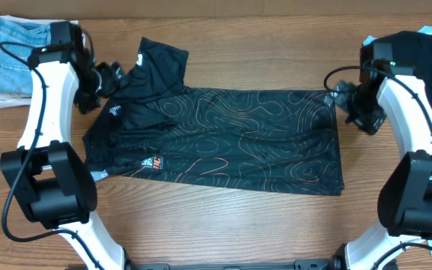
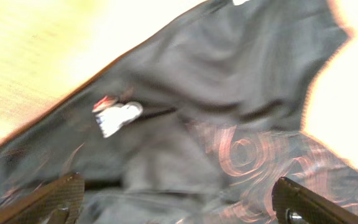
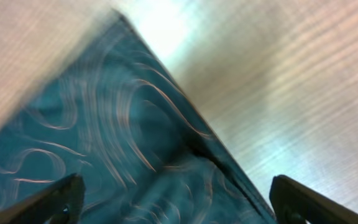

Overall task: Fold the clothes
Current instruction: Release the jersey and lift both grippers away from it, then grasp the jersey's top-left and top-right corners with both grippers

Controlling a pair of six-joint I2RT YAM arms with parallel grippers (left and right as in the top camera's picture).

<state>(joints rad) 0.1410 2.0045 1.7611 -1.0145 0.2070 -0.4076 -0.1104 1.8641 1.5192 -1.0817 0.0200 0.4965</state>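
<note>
Black shirt [image 1: 231,139], ends under left end effector [image 2: 176,193] and right end effector [image 3: 176,190], jaws wide apart.

Light-blue jeans [image 1: 12,52] lie on the wooden table's [image 1: 223,225] far-left corner

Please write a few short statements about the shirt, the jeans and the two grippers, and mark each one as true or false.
1. The black shirt lies spread on the wooden table. True.
2. The jeans lie on top of the shirt. False: they lie apart from it, at the far left corner of the table.
3. The left gripper and the right gripper both stand open. True.
4. The right gripper is over the middle of the shirt. False: it is at the shirt's far right corner.
5. The thin lines on the shirt are orange. True.
</note>
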